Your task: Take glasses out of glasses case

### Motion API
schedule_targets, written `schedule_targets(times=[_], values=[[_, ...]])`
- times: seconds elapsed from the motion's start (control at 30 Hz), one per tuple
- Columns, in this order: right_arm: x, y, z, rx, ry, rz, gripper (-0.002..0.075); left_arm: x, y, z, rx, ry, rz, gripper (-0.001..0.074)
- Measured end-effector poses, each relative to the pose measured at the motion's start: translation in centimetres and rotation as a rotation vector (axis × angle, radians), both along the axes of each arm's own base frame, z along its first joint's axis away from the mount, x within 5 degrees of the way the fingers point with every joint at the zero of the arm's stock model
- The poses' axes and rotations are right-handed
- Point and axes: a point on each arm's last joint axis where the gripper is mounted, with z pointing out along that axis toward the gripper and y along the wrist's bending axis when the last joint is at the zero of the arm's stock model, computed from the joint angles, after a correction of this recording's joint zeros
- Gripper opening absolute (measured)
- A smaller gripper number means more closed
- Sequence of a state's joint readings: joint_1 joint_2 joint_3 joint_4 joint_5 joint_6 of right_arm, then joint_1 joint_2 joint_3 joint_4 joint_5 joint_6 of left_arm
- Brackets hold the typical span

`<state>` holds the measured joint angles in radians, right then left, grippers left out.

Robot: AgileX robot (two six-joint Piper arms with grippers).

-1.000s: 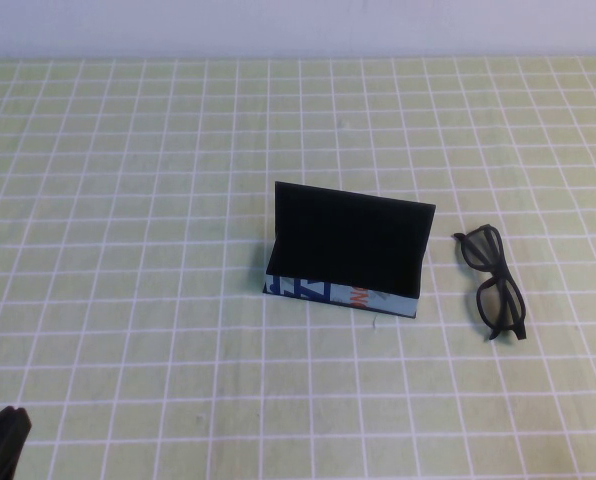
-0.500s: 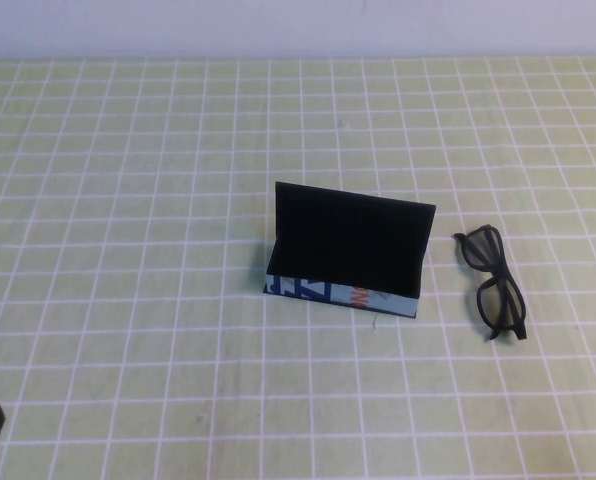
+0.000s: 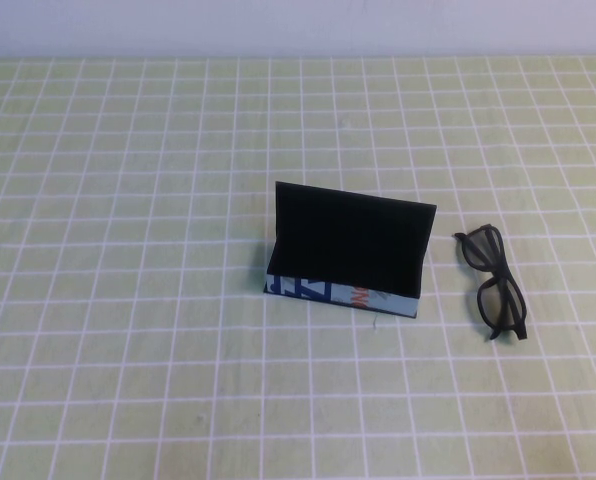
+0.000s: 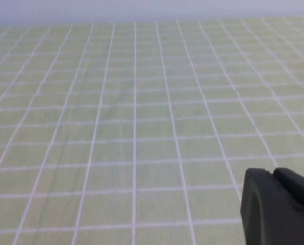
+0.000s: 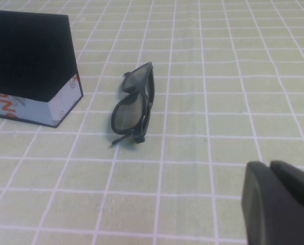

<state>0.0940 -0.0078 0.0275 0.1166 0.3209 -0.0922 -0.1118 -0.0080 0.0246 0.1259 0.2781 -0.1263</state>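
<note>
Two task items sit on the desk (image 3: 128,300), which wears a green cloth w/ white grid lines. Glasses case (image 3: 348,250) is near the middle of the desk in the high view: black box, flap lid standing up, light blue front strip w/ dark blue and orange print facing the robot. Glasses (image 3: 493,285) lie out of the case, on the cloth just to its right, apart from it, not touching. They lie flat, frame running roughly away from the robot, the end of one arm poking out at the near end.

Right wrist view shows the same pair: glasses (image 5: 134,109) beside the case (image 5: 32,66), a strip of cloth between them, dark lenses visible.

Left hand (image 4: 277,206): not seen in the high view; only a dark rounded piece of it shows in the left wrist view, over bare cloth, nothing near it. It's pressed together.

Right hand (image 5: 279,201): also outside the high view; a dark piece shows in its wrist view, on the robot's side of the glasses, well apart from them, holding nothing visible. Pressed together.
</note>
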Motion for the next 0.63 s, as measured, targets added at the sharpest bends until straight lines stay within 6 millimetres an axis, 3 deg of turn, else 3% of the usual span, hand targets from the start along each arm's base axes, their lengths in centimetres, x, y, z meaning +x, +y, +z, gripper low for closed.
schedule_targets(times=[0.13, 0.63], values=[[0.00, 0.00, 0.00, 0.000, 0.000, 0.000, -0.0017, -0.15, 0.10, -0.63, 0.010, 0.071, 0.009, -0.0004], [0.00, 0.00, 0.00, 0.002, 0.000, -0.001, -0.0018, -0.19, 0.10, -0.69, 0.004, 0.076, 0.010, -0.0004]])
